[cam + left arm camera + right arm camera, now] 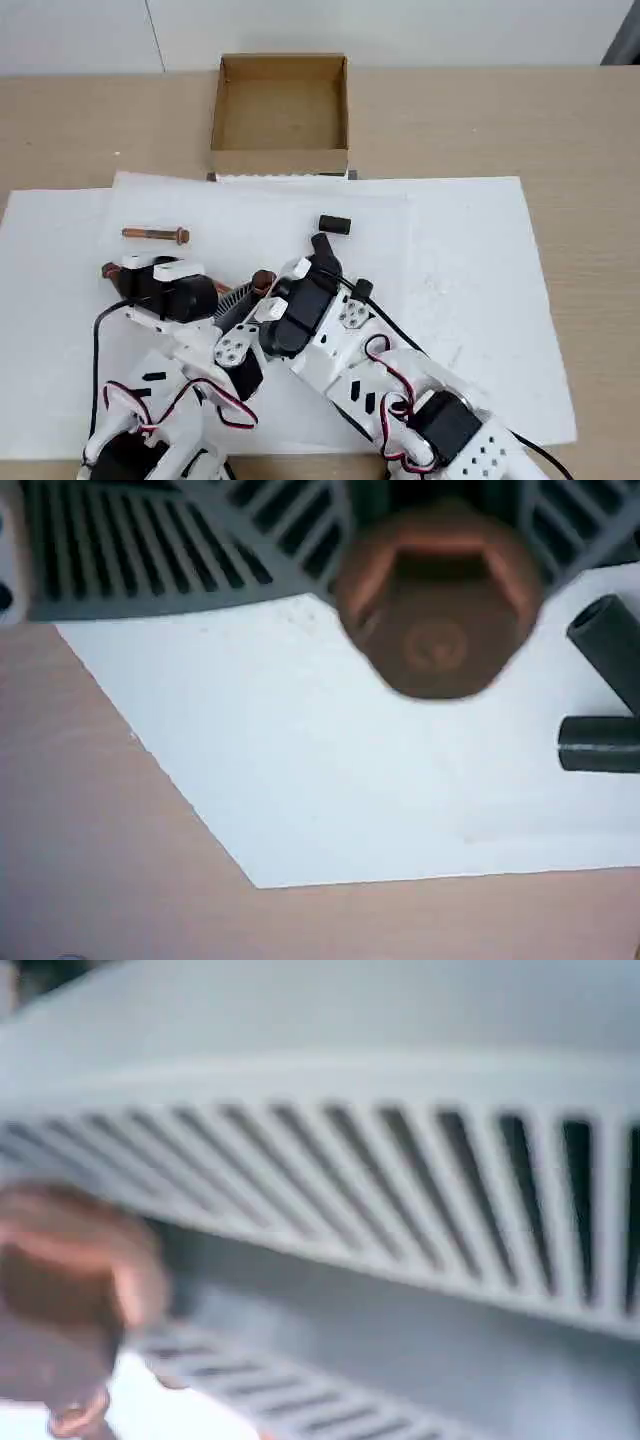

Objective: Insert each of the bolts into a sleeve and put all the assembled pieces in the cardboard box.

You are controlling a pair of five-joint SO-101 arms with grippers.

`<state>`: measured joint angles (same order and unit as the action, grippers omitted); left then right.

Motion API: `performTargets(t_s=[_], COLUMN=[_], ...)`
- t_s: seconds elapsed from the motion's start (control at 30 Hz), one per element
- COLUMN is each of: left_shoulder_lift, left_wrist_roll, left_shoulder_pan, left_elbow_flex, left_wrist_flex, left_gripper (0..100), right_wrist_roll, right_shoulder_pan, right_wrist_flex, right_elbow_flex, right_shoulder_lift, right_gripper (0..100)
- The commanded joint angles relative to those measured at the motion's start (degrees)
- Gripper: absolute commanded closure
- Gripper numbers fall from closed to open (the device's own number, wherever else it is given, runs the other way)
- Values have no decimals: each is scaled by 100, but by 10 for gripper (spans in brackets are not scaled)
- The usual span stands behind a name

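1. A pale wooden table [560, 150] carries a white paper sheet [470, 250], and both arms lean in over the sheet from its near edge
2. The left gripper [245, 297] is clamped on a copper-coloured held bolt [263, 282]. In the left wrist view the hex head sits between the ribbed grey fingers [150, 550], facing the camera and raised above the paper
3. The right gripper [320, 255] is just beside that bolt head. Whether it grips anything cannot be told. Its wrist view has the left gripper's ribbed finger close up, with the brown head at the picture's edge
4. Past the bolt head, the left wrist view shows a tilted sleeve [603, 630] and a level sleeve [598, 743]. Both are black, close together and over the paper
5. In the high view a loose sleeve [335, 224] lies on the paper just beyond the right gripper, between it and the box
6. A loose bolt [155, 234] lies flat on the paper on the left arm's side, well apart from the held bolt, with its head towards the sheet's middle
7. The cardboard box [280, 161] stands open-topped at the far edge of the paper, well apart from both grippers. Its whole floor shows as plain cardboard, and the bolts and sleeves are all outside it
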<state>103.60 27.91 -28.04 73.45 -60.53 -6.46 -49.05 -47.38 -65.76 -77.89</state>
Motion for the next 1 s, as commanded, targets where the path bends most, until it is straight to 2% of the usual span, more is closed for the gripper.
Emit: performTargets(t_s=[0.0,0.13,0.47,0.8,0.97], left_shoulder_lift=[26,26,26,26,26], left_wrist_roll=[-70,-70,-70,-158,-422], left_shoulder_pan=[35,35,79,97,580], left_elbow_flex=[-48,-48,-101,-804,-892], left_wrist_flex=[-62,-167,-141,-220,-185], left_gripper=[909,870,868,869,870], right_wrist_roll=[-62,-62,-62,-62,-62], right_shoulder_pan=[4,4,4,4,4], right_wrist_flex=[127,127,127,127,127], right_elbow_flex=[211,202,53,18,18], right_shoulder_lift=[-215,-215,-242,-242,-242], right_gripper=[996,996,996,996,996])
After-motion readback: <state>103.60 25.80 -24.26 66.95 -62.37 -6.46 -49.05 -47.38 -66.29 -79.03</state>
